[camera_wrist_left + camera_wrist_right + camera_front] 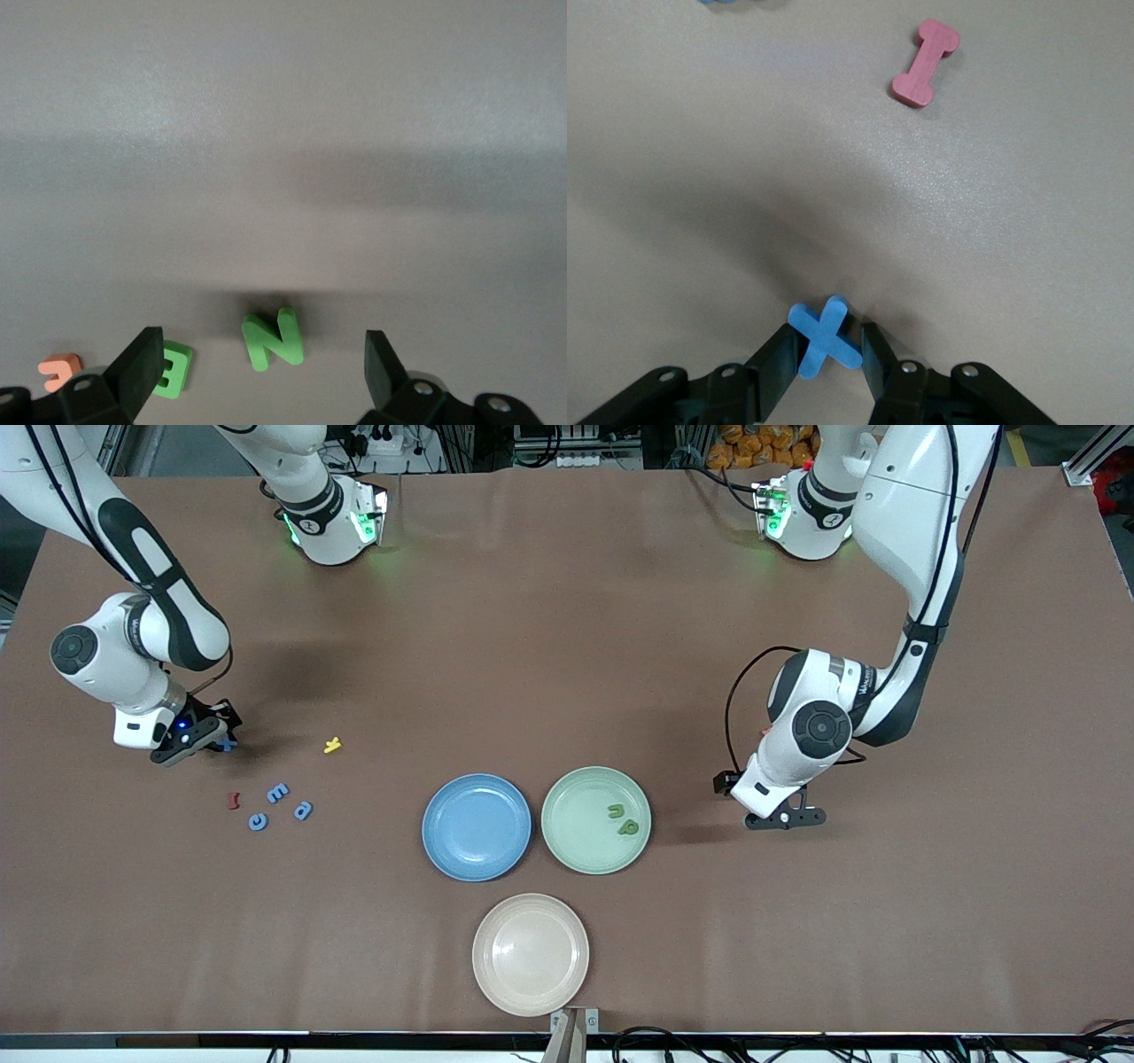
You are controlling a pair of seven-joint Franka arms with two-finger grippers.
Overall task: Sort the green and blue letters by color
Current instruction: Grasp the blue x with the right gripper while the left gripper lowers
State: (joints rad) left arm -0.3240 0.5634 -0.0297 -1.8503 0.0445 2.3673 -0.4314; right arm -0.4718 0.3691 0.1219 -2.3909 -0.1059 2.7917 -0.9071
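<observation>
Blue X (824,335) sits pinched between the fingers of the right gripper (824,354), low at the table (567,646) surface toward the right arm's end; in the front view only a sliver of that letter shows beside the gripper (217,740). Three more light blue letters lie on the cloth nearer the front camera: an E (278,792), an a (303,810) and a C (258,821), clustered close together, with a dark red letter (234,801) just beside them and a yellow letter (332,745) a little apart, farther from the camera. Toward the middle, a blue plate (477,826) stands bare, touching or nearly touching a green plate (595,819) that carries the green u (616,810) and green p (627,826). A beige plate (530,954) lies nearer the camera than both. At the left arm's end, the left gripper (257,372) hovers low with its fingers spread wide, a green N (273,338) on the table between them, a green B (174,367) partly hidden by one finger (137,367), and an orange letter (60,370) alongside.
</observation>
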